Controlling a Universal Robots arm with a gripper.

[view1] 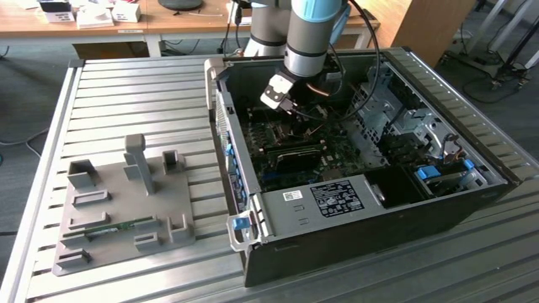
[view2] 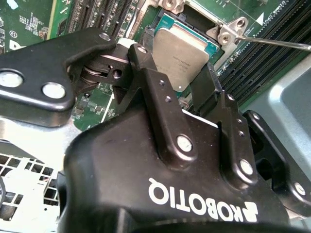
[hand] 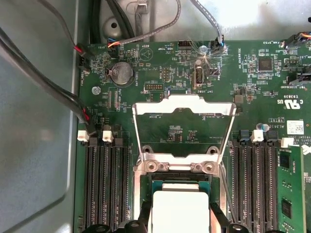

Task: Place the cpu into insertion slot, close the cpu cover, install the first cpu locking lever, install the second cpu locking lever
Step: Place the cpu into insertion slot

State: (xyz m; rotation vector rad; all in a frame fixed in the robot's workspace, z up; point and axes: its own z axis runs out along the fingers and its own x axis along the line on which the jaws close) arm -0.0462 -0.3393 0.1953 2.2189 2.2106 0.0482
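The cpu (view2: 182, 46) is pinched at its edges by the hand (view2: 175, 63) and is held at the slot (hand: 142, 191). The cover (hand: 182, 104) is seen swung open beside it.

Bright even light w/ glare on cpu (hand: 177, 211) top.

The arm (view1: 310, 25) comes down from 12 o'clock in the exterior view. Its wrist (view1: 305, 60) tips a little, so the gripper (view1: 291, 112) points toward 7 o'clock. In both wrist views the black fingers (view2: 155, 97) (hand: 143, 222) sit tight against two sides of the cpu (view2: 182, 46) (hand: 177, 213).
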